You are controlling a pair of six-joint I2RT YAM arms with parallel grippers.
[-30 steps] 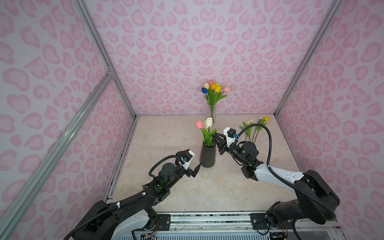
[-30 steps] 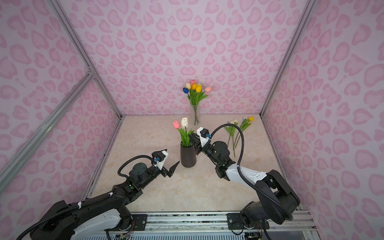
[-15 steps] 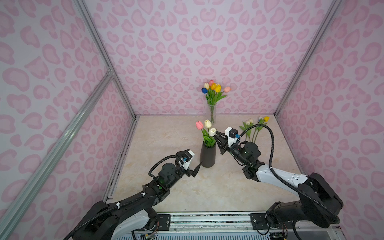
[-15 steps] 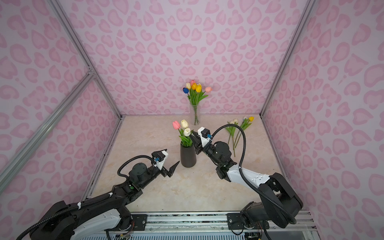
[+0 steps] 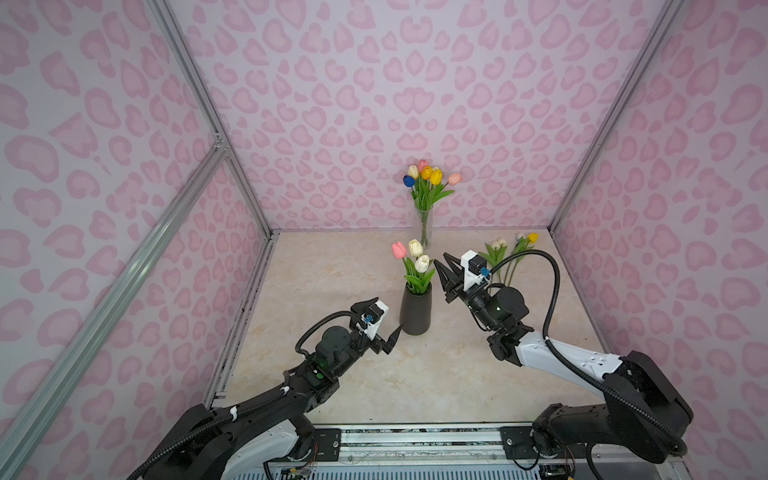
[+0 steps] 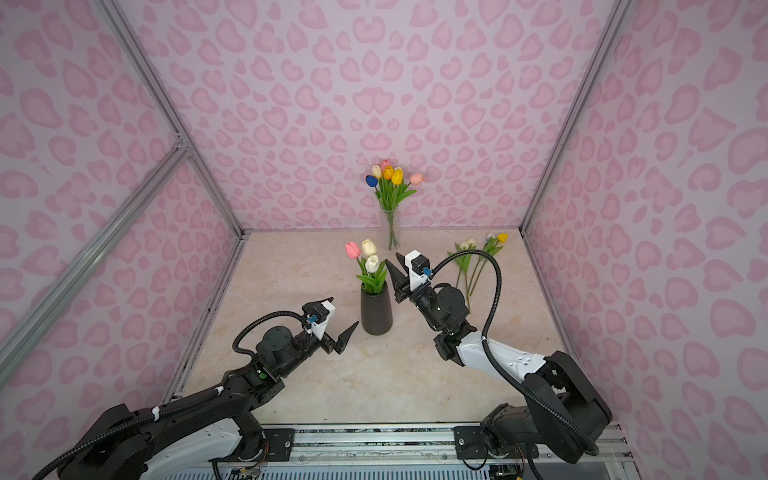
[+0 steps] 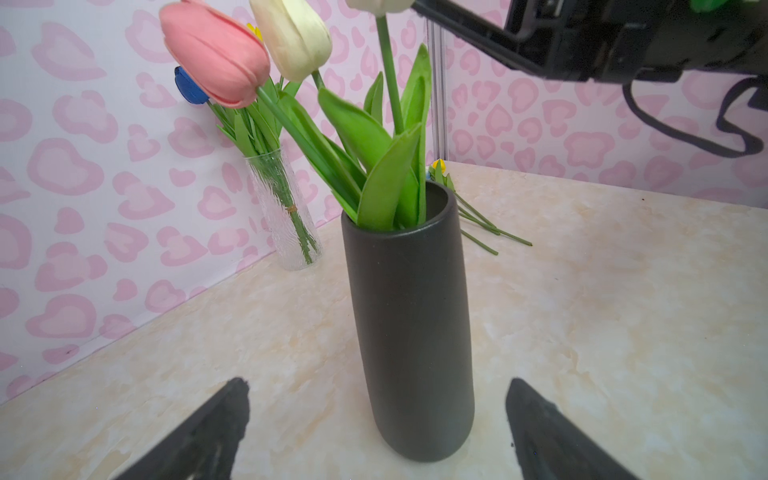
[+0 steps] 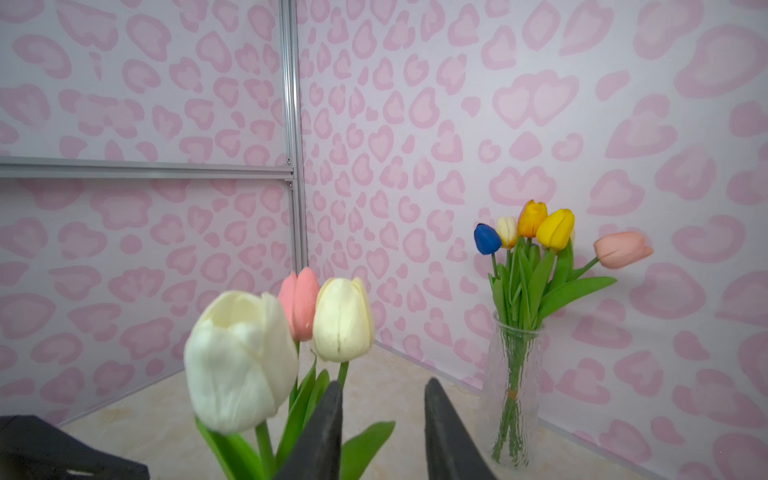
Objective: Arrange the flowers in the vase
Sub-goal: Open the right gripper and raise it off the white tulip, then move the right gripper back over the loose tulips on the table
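Flowers are being collected in the dark vase standing near the middle of the desk. The task is being judged as partly done: some stems are seated and others are not yet placed.

1. Left hand: it is being held spread wide, well above the desk and just beside the upper part of the dark vase. Nothing is being gripped. In the left wrist view the vase is being framed between the two fingers, with no contact shown.

2. Dark vase: three tulips are being carried upright in it, one pink, one cream and the white tulip. The leaves are being bunched at the rim, and free room at the mouth is being shown.

3. Glass vase, against the back wall: a tied bunch of six heads is being held in it, in blue, cream, pink, orange, yellow and peach. Whether this bunch belongs to the task cannot be told.

4. Right hand: the jaws are being held parted, just beside the white tulip and its leaves. Nothing is being pinched, and the gap is being shown empty in the right wrist view.

5. Loose stems: about four, with cream and yellow heads, are lying flat on the desk at the back right, well apart from the dark vase. These are being judged as the work left.
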